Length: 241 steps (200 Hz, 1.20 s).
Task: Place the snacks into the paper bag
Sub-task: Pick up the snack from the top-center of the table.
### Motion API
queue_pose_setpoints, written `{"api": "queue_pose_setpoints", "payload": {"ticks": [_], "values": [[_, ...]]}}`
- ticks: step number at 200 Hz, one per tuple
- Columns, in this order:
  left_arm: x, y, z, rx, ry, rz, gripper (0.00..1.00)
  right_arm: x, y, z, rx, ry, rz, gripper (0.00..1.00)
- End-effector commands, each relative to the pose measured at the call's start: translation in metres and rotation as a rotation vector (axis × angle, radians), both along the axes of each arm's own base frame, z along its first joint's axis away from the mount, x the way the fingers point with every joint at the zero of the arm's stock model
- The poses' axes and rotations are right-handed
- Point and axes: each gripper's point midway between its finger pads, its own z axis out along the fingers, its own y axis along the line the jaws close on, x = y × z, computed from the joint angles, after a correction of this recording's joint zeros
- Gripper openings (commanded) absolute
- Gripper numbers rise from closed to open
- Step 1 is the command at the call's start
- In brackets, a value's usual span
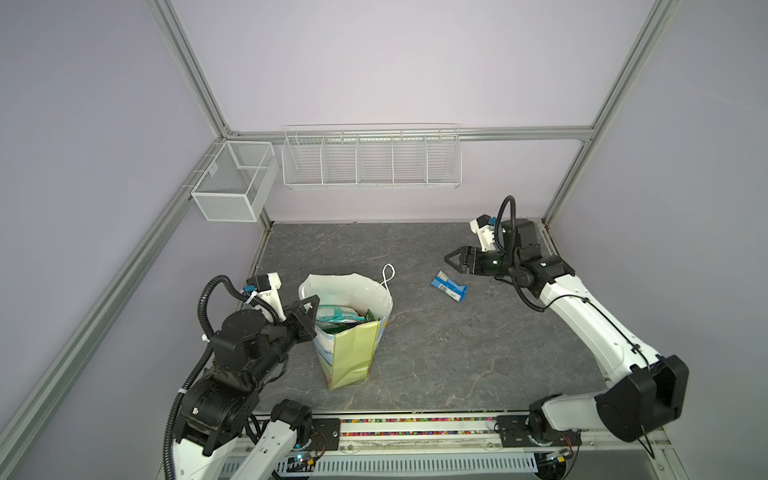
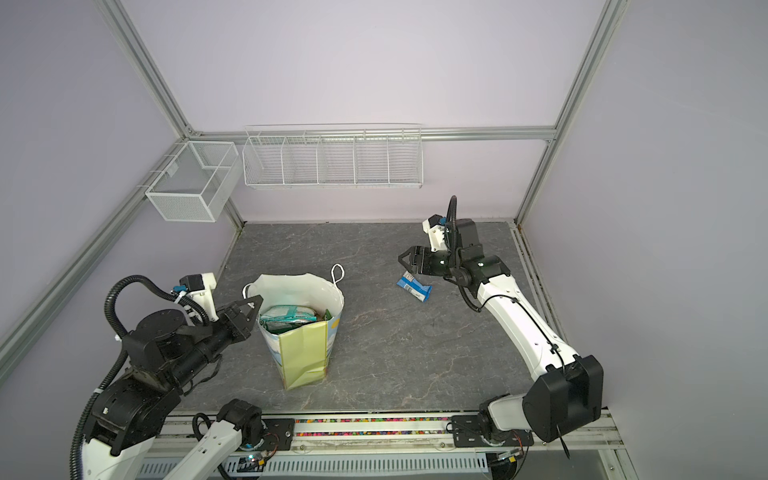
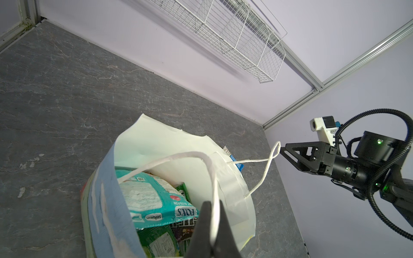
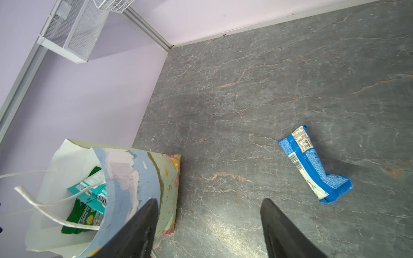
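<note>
Jaws on the left arm [image 1: 249, 345] are pressed together, and they pinch one white cord handle [image 3: 210, 169] of the paper bag [image 1: 353, 353]. In the left wrist view the cord runs right between the two black tips. These left jaws sit at the bag's rim, on the side by the left arm. The bag stands upright on the gray bench [image 1: 457, 353] with its mouth open. Its other cord handle [image 1: 387, 276] stands up in a loop above the far side of the rim.

Snacks are in the bag. A teal packet [image 3: 152, 196] lies on top, and a green packet [image 3: 156, 243] is tucked under it. A dark packet [image 3: 183, 230] is beside the green one, but it is too hidden to read.

The right jaws are spread wide and hold nothing. They point toward the bag from the far right part of the bench, well apart from it.

One blue packet [image 1: 449, 286] is not in the bag. It lies flat on the bench, near the right jaws, and they do not touch it. In the right wrist view the blue packet [image 4: 312, 165] is not in the gap between the tips. It lies off to one side, past the outside of one tip.

Two white wire baskets [image 1: 372, 160] hang on the walls behind.
</note>
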Motion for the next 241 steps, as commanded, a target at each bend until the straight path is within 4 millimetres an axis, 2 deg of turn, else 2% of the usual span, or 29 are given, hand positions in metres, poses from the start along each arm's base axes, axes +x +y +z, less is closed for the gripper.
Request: {"api": "queue_pose_setpoints", "payload": {"ticks": [1,62,134,241], "values": [[0.003,-0.002,0.002,-0.006,-0.018,-0.008,0.0,0.01,-0.011,-0.021,-0.028,0.028,-0.04,0.76],[0.002,-0.002,-0.001,0.0,-0.011,-0.007,0.0,0.027,-0.036,-0.074,-0.142,0.112,-0.117,0.78],[0.002,-0.002,-0.006,0.001,-0.001,-0.006,0.0,0.038,-0.049,-0.124,-0.258,0.189,-0.156,0.78],[0.002,-0.002,-0.008,0.003,0.003,-0.005,0.0,0.05,-0.056,-0.174,-0.285,0.273,-0.219,0.81]]}}
